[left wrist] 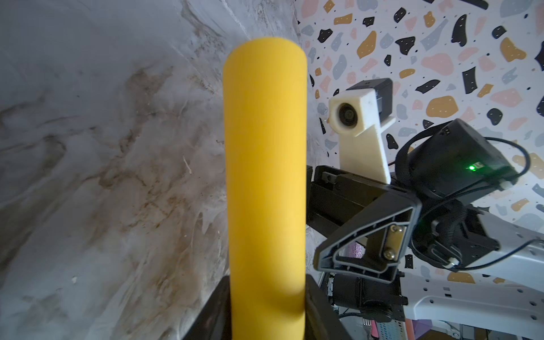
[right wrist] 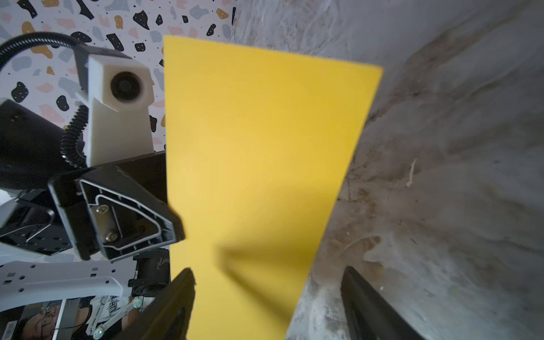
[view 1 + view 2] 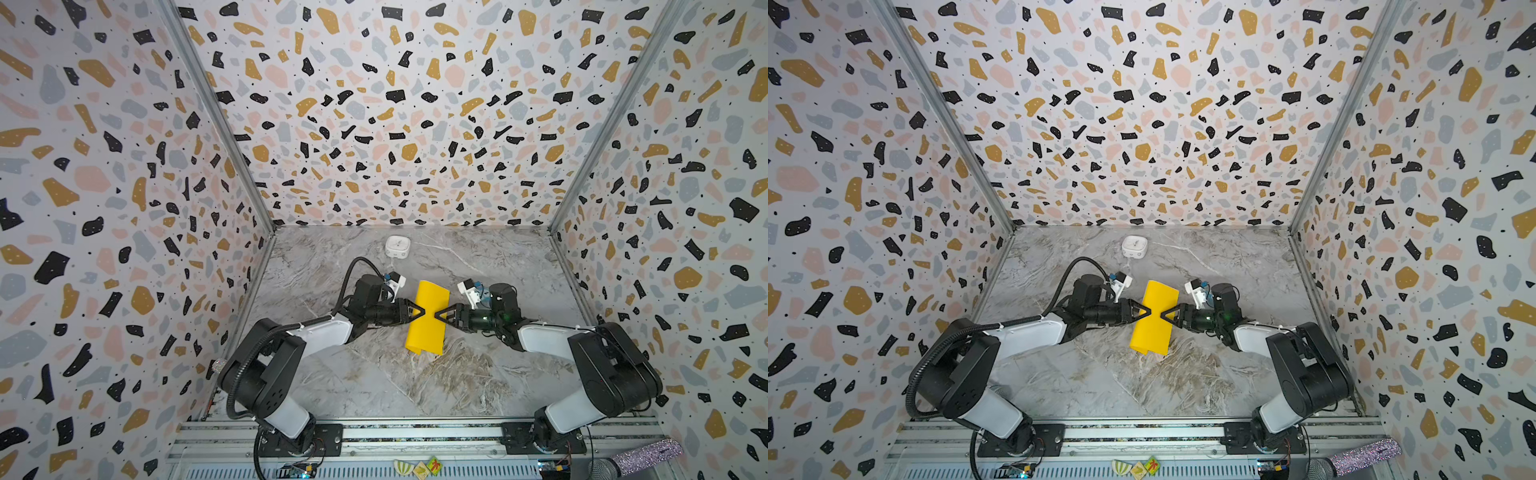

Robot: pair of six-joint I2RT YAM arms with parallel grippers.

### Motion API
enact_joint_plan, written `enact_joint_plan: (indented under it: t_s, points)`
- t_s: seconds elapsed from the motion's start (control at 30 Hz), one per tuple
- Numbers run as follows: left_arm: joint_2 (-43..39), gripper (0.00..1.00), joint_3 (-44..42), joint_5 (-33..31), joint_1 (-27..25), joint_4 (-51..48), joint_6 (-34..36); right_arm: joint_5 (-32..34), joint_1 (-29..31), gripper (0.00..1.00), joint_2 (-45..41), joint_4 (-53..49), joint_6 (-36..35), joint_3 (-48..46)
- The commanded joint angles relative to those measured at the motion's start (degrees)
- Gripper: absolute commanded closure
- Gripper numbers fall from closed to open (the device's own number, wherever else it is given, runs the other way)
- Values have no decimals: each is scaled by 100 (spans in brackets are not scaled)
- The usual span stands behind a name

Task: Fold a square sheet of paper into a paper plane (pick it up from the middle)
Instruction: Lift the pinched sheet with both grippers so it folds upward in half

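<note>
Square sheet of paper (image 3: 427,334) is mid-table (image 3: 374,374), between both arms, bowed into a rounded loop running near to far. Left gripper (image 3: 417,312) pinches it at the middle, probably so the halves meet for the centre crease. Right gripper (image 3: 442,314) faces it tip to tip, jaws wide around the paper, not gripping.

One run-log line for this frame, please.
square sheet of paper: doubled over, fold rounded, uncreased | left gripper: shut on the sheet | right gripper: open, jaws astride the sheet
</note>
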Motion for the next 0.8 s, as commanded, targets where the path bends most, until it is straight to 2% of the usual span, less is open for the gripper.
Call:
enact_joint_plan:
  t_s: [0.0, 0.17, 0.33, 0.5, 0.53, 0.6, 0.67, 0.77]
  points:
    - [-161, 62, -112, 176, 61, 493, -349, -489, 3, 28, 10, 621, 320, 29]
    - [-151, 63, -197, -18, 105, 515, -417, -656, -36, 45, -52, 1294, 802, -166]
    - [6, 63, -274, -240, 114, 460, -422, -589, -99, 61, -133, 1323, 914, -281]
    - [99, 61, -333, -365, 114, 487, -475, -443, -106, 89, -115, 1064, 829, -271]
    - [112, 59, -347, -406, 114, 480, -479, -424, -104, 92, -111, 1015, 819, -266]
    - [130, 52, -380, -502, 114, 464, -486, -418, -107, 96, -71, 903, 775, -213]
    - [135, 34, -436, -674, 114, 388, -455, -420, -98, 97, -34, 732, 732, -117]
    - [129, 17, -482, -1038, 110, 141, -312, -363, -37, 97, 50, 338, 588, 121]
